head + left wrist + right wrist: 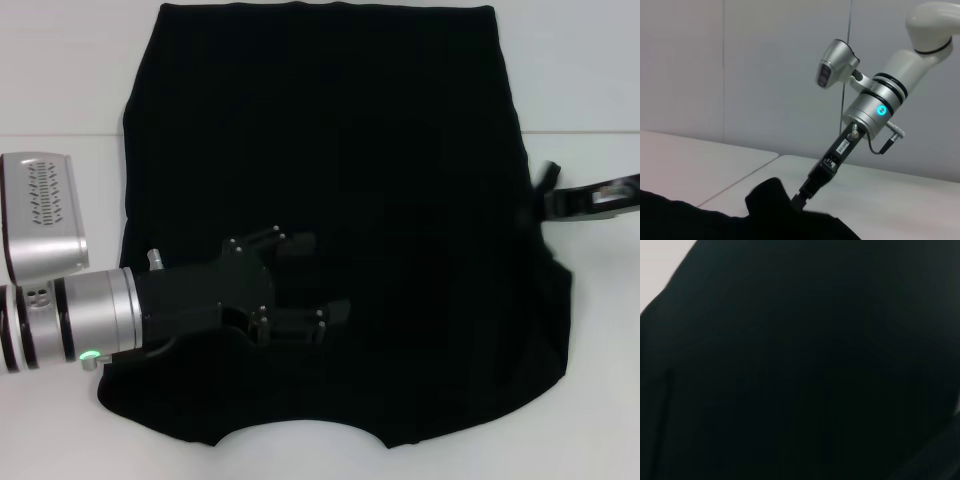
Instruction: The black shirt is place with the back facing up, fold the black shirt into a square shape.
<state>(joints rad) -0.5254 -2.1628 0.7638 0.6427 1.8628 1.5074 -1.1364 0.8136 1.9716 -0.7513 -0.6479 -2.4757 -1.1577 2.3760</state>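
The black shirt (380, 140) lies spread flat on the white table (60, 80), plain side up, with its neckline at the near edge. My left gripper (320, 278) hovers over the shirt's near-left part, open, with nothing between its fingers. My right gripper (541, 190) is at the shirt's right edge. In the left wrist view, the right gripper (801, 196) is pinched on a raised fold of the shirt (765, 207). The right wrist view is filled almost wholly by the shirt (800, 365).
Bare table shows to the left, right and far side of the shirt, and a seam (60, 134) runs across it. A grey wall (740, 75) stands behind the table.
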